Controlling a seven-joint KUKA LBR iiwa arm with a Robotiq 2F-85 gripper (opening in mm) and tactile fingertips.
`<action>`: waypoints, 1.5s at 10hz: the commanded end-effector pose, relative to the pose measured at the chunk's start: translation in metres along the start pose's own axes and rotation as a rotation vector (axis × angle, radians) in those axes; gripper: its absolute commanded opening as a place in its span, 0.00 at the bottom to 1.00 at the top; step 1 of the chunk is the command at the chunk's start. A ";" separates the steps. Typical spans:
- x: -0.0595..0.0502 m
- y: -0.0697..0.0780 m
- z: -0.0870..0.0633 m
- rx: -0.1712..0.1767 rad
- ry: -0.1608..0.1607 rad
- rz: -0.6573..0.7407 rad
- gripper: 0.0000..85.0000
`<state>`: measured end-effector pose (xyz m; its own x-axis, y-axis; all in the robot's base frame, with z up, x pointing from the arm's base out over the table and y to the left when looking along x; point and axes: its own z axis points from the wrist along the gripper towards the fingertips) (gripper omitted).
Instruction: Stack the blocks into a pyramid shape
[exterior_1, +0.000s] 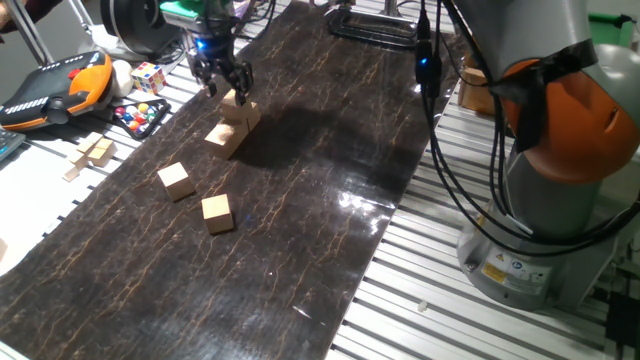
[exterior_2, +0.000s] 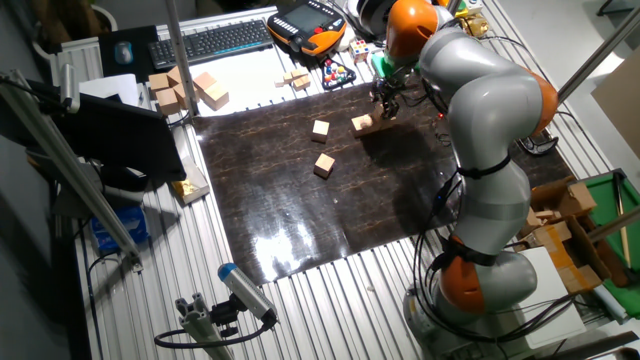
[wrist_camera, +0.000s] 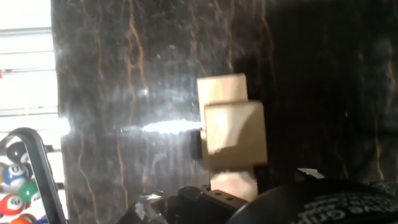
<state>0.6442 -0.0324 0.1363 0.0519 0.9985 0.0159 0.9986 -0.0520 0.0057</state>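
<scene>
Several light-tan wooden blocks lie on the dark mat (exterior_1: 300, 230). A short row of blocks (exterior_1: 226, 136) stands on the mat under my gripper, with one block (exterior_1: 237, 98) on top of it. In the hand view the top block (wrist_camera: 235, 134) fills the middle, and row blocks (wrist_camera: 222, 87) stick out on both sides of it. Two loose blocks (exterior_1: 175, 180) (exterior_1: 217, 212) lie nearer, apart from each other. My gripper (exterior_1: 226, 86) hangs just above the top block, its jaws spread wider than the block and holding nothing. In the other fixed view the stack (exterior_2: 362, 124) sits under the gripper (exterior_2: 385, 104).
A multicoloured puzzle cube (exterior_1: 148, 76), a tray of billiard balls (exterior_1: 140, 117) and an orange teach pendant (exterior_1: 55, 88) lie left of the mat. Pale flat wooden pieces (exterior_1: 95, 152) lie beside it. The arm's base (exterior_1: 560, 200) and cables stand at the right.
</scene>
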 end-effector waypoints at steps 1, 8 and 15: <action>0.007 -0.001 0.000 0.000 0.000 0.010 0.82; 0.060 -0.013 0.017 -0.017 -0.020 -0.053 0.82; 0.070 -0.013 0.030 -0.026 0.006 -0.227 0.80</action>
<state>0.6352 0.0385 0.1074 -0.1724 0.9849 0.0173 0.9845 0.1717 0.0358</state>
